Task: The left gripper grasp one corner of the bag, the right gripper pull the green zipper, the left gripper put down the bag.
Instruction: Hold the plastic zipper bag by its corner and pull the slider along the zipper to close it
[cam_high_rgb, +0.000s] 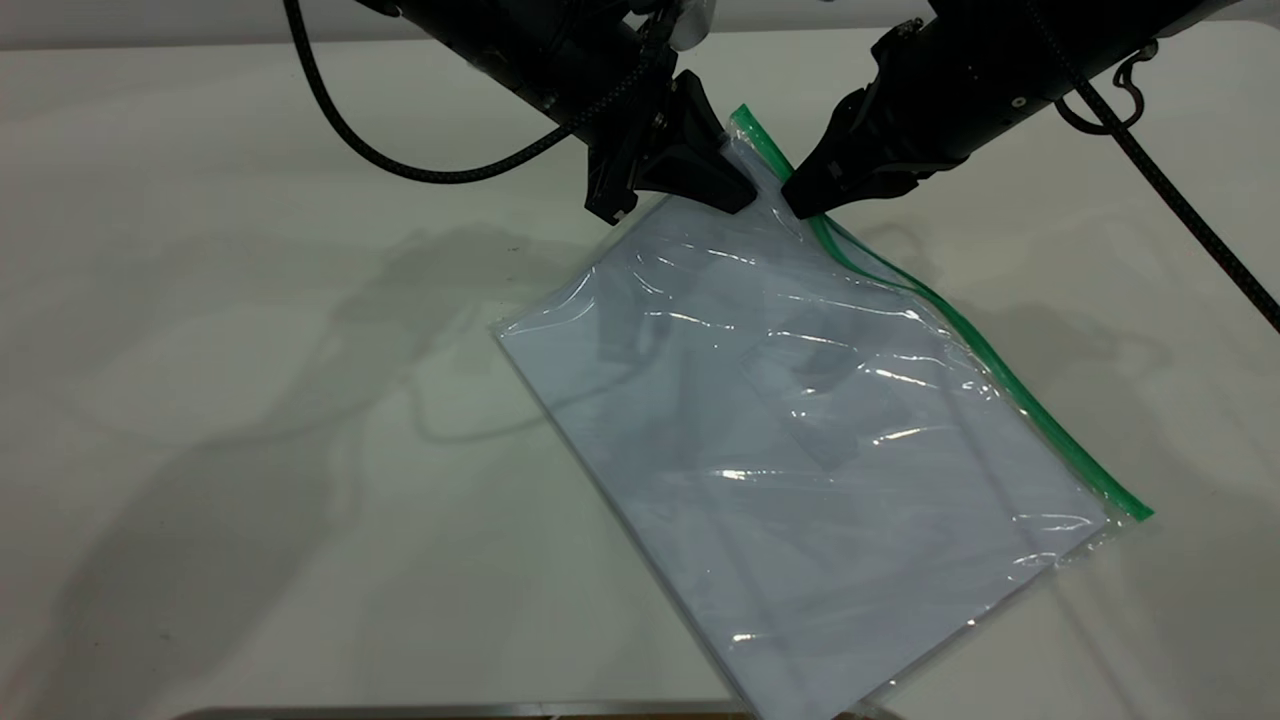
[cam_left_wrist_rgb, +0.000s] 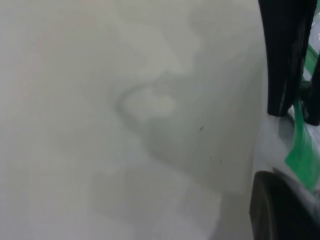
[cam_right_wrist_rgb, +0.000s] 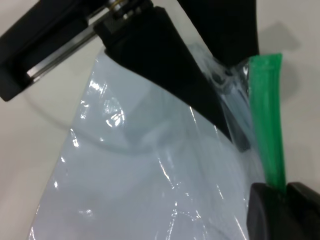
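Over on the left, the left claw (cam_high_rgb: 735, 180) comes down from the top edge, cable looping behind it, and it is clamped on the upper corner of the bag (cam_high_rgb: 800, 450). That corner sits pinched between its tapered fingers (cam_right_wrist_rgb: 165, 65), with the clear plastic bunched up right at the tips. The bag hangs out from that grip, lifted at the corner, the rest slanting down and away to the lower right across the pale worktop (cam_high_rgb: 250, 450), white sheets showing through the film.

Moving right, just beside that grip, the right claw (cam_high_rgb: 800, 200) has its pointed tip pressed against the green zipper (cam_high_rgb: 1000, 380), only a little way along from the held corner. In the right wrist view the green strip (cam_right_wrist_rgb: 267, 125) runs straight into the claw's dark tip (cam_right_wrist_rgb: 282, 210), so it is clenched on the zipper. Whether it has the slider itself, I cannot tell. The two claws are nearly touching, the corner between them. From there the green strip runs on along the bag's right edge.
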